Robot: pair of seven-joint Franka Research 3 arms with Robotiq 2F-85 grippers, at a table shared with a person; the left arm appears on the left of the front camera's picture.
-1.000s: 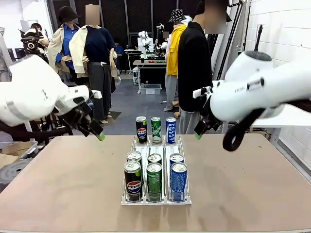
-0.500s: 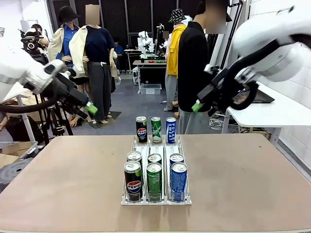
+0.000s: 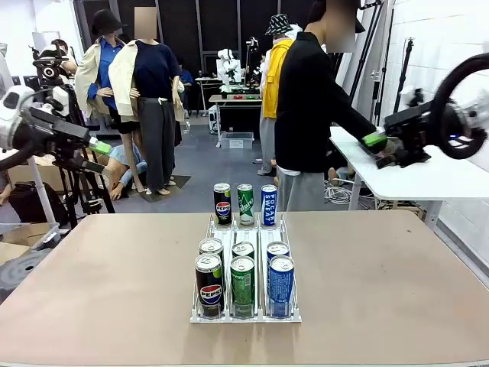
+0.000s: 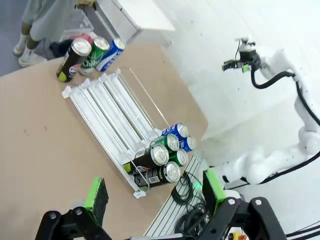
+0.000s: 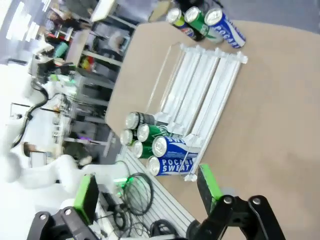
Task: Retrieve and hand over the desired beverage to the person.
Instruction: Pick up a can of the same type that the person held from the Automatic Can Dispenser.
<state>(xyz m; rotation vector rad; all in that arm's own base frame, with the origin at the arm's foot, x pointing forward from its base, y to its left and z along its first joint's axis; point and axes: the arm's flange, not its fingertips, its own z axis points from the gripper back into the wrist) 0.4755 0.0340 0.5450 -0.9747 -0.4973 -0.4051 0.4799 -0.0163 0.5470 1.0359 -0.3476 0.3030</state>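
Observation:
A clear rack (image 3: 244, 316) in the middle of the brown table holds several cans. At its far end stand a Pepsi can (image 3: 222, 203), a green can (image 3: 245, 204) and a blue Pocari can (image 3: 269, 205). More Pepsi (image 3: 209, 284), green (image 3: 242, 284) and blue cans (image 3: 280, 284) crowd the near end. The person (image 3: 306, 107) in a black jacket stands beyond the far edge, an arm reaching right. My left gripper (image 3: 98, 145) (image 4: 155, 192) hangs high at the far left, open and empty. High at the right, my right gripper (image 3: 374, 140) (image 5: 147, 192) is open and empty too.
A white side table (image 3: 397, 180) stands at the right beyond the brown table (image 3: 114, 290). A tripod with a camera (image 3: 50, 73) stands behind my left arm. In the left wrist view my right arm (image 4: 270, 65) shows far off, to the right of the rack (image 4: 115, 115).
Both arms have swung up and outward, from just above the table's far edge to high at the picture's sides. The person has stretched an arm toward the white side table.

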